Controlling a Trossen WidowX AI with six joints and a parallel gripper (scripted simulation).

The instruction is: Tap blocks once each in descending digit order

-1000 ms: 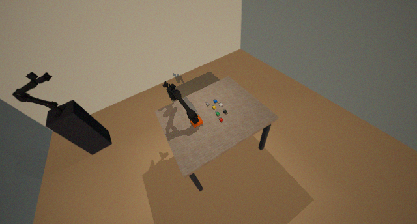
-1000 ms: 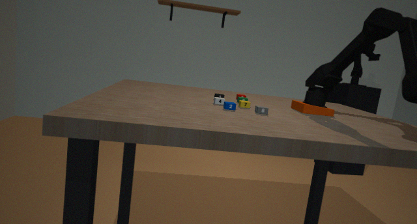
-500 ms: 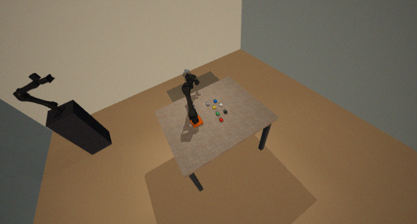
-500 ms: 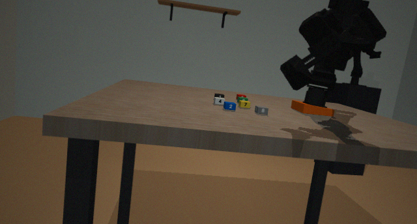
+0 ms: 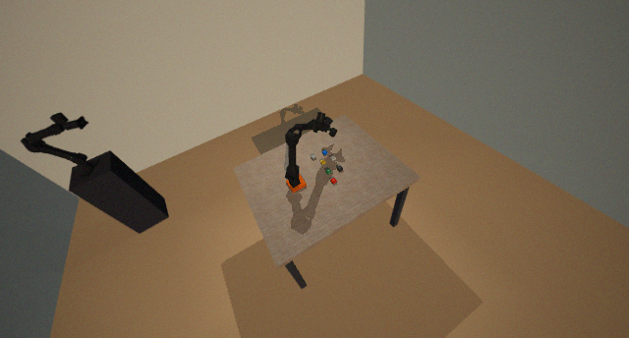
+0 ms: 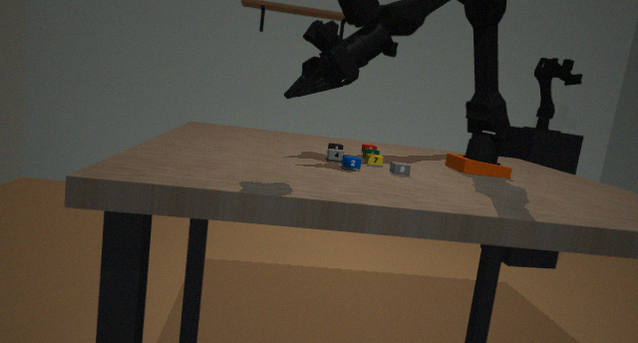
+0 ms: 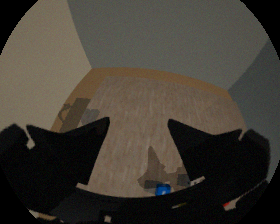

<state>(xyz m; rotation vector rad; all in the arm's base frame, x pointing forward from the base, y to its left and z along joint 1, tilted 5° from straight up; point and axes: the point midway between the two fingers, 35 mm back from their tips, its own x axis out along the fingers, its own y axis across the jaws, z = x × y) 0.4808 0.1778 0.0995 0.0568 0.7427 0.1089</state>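
My gripper (image 6: 287, 95) (image 7: 139, 121) is open and empty, high above the table and tilted forward. Seven small blocks lie below it: a grey one (image 5: 314, 156) (image 6: 400, 169) whose digit looks like 8, a yellow 7 (image 5: 322, 162) (image 6: 375, 160), a white 4 (image 5: 332, 157) (image 6: 335, 155), a blue 2 (image 5: 324, 152) (image 6: 352, 163) (image 7: 163, 190), a green one (image 5: 328, 171) (image 6: 371, 153), a black one (image 5: 339, 168) (image 6: 335, 147) and a red one (image 5: 333, 181) (image 6: 369, 148). The green, black and red blocks' digits are not readable. In the wrist view my gripper's body hides most blocks.
The arm stands on an orange base (image 5: 297, 185) (image 6: 478, 167) on the wooden table (image 5: 364, 181) (image 6: 224, 159). Its shadow falls across the blocks. A second arm stands on a dark pedestal (image 5: 118, 196) away from the table. A wall shelf (image 6: 294, 9) is behind.
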